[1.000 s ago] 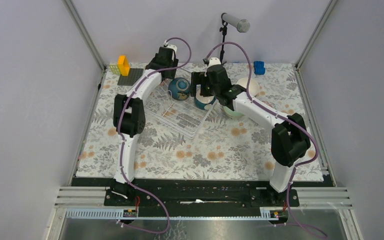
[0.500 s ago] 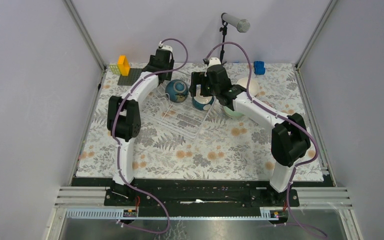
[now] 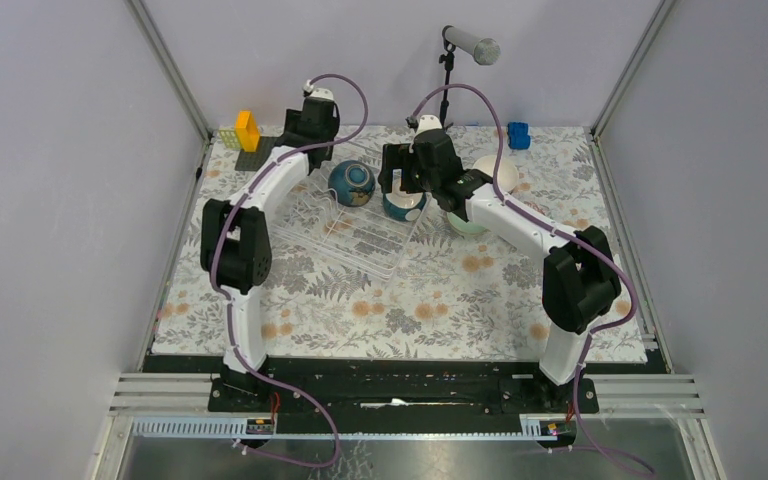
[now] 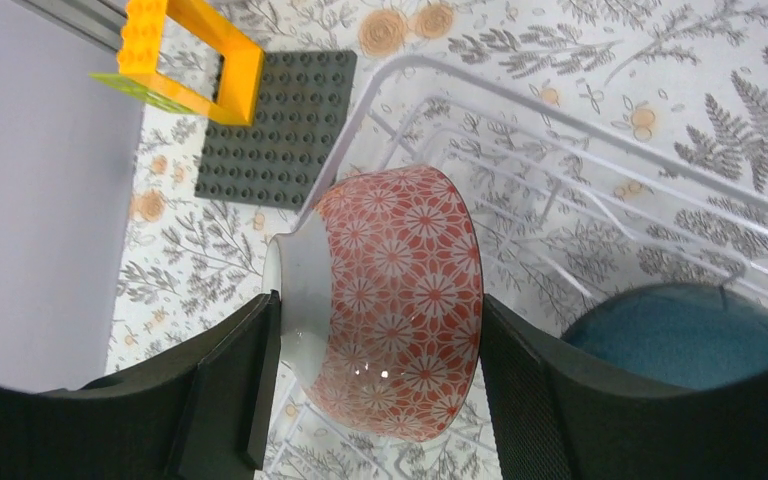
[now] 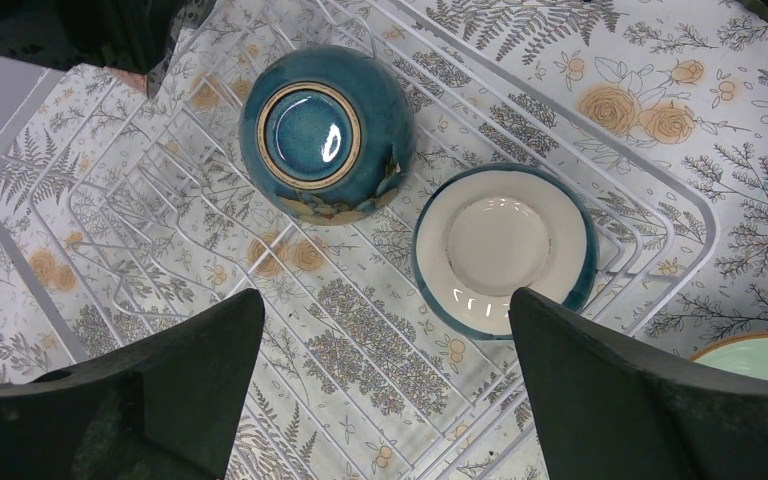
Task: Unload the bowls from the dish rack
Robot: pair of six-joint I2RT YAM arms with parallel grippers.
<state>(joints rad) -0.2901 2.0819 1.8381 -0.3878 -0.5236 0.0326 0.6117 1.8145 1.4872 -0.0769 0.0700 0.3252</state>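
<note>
The red-patterned bowl [image 4: 390, 300] is turned on its side at the far left corner of the dish rack [image 3: 355, 225]. The left tool [image 4: 378, 300] is clamped on it. One finger [image 4: 250, 390] presses the white base and the other presses the rim. Whether the bowl hangs clear of the rack's ribs cannot be told.

Just beside that tool's right finger sits the dark teal bowl [image 5: 325, 130], upside down in the rack with its foot ring up. Near it, towards the rack's right corner, the teal-rimmed bowl [image 5: 505, 250] sits with its white inside facing up. The right tool [image 5: 385, 300] hovers over the rack between these two bowls, its jaws spread wide and gripping nothing.

Outside the rack, just past its right edge, the pale green bowl [image 3: 465, 222] rests on the desk [image 3: 410, 310], partly covered by the right arm. A white bowl [image 3: 500, 170] lies beyond it.

The left arm reaches along the rack's left side, and from above its wrist hides the red-patterned bowl. Next to the rack's far left corner lies a grey studded mat [image 4: 275, 130] with an orange block frame [image 4: 195, 50] at its far edge. A blue block [image 3: 518, 135] stands at the far edge of the desk on the right, and a microphone [image 3: 470, 45] on a stand rises behind the desk.
</note>
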